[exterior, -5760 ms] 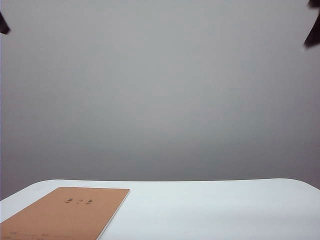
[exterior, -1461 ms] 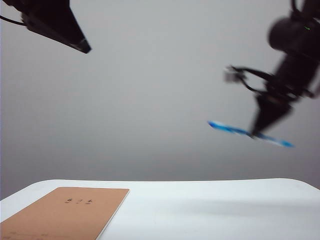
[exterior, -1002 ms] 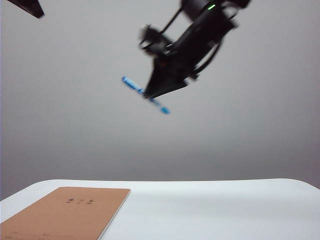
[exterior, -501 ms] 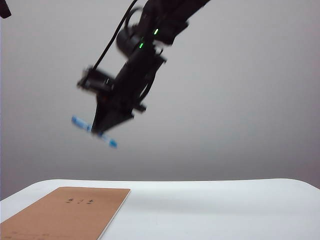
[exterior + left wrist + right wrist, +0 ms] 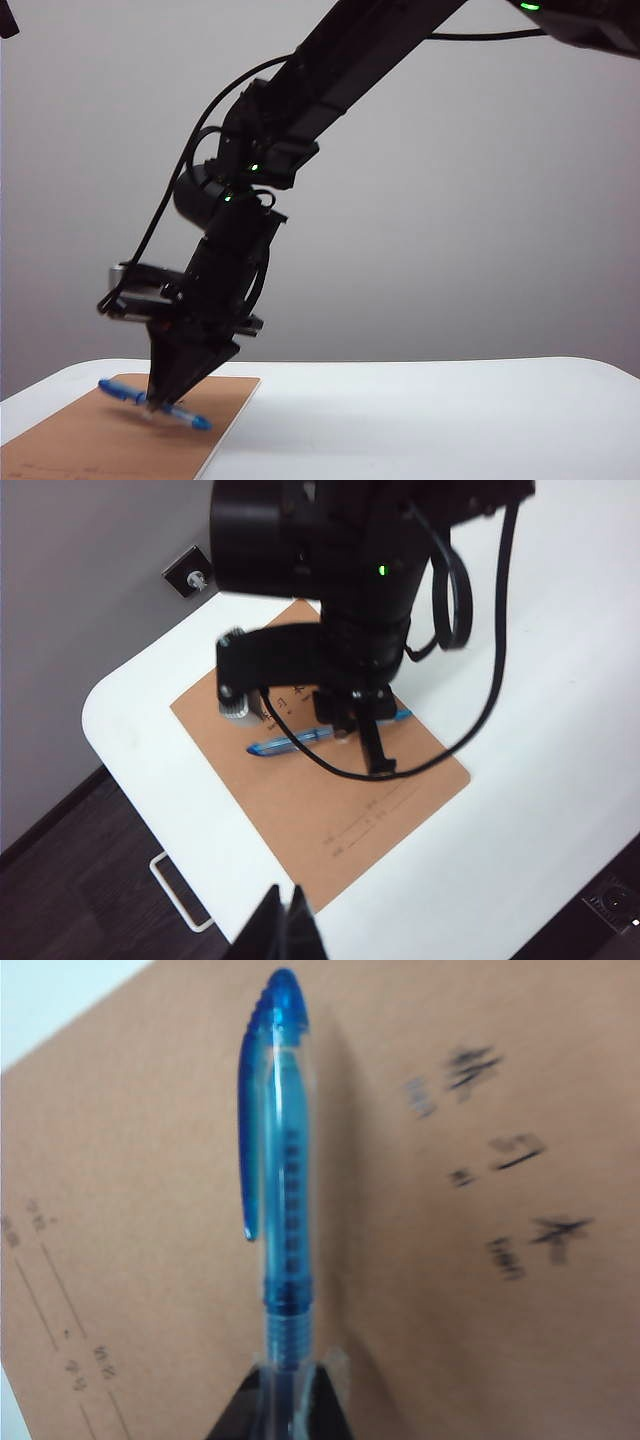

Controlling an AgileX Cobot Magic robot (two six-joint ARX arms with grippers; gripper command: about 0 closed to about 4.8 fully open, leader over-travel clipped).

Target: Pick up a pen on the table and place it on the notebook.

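The pen [image 5: 283, 1180], translucent blue, clipped cap, over the notebook [image 5: 460, 1340].

Notebook [image 5: 120, 440] cut off at exterior view's bottom-left edge; printed characters too blurred to read. Pen [image 5: 280, 1220]: lower end hidden btwn right end effector [image 5: 287, 1400] fingers in wrist view. Left end effector [image 5: 290, 930] only partly in frame, tips cut off.

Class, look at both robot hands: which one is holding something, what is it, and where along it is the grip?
The right hand holds the pen near the middle of its barrel, above the notebook. The left hand holds nothing.
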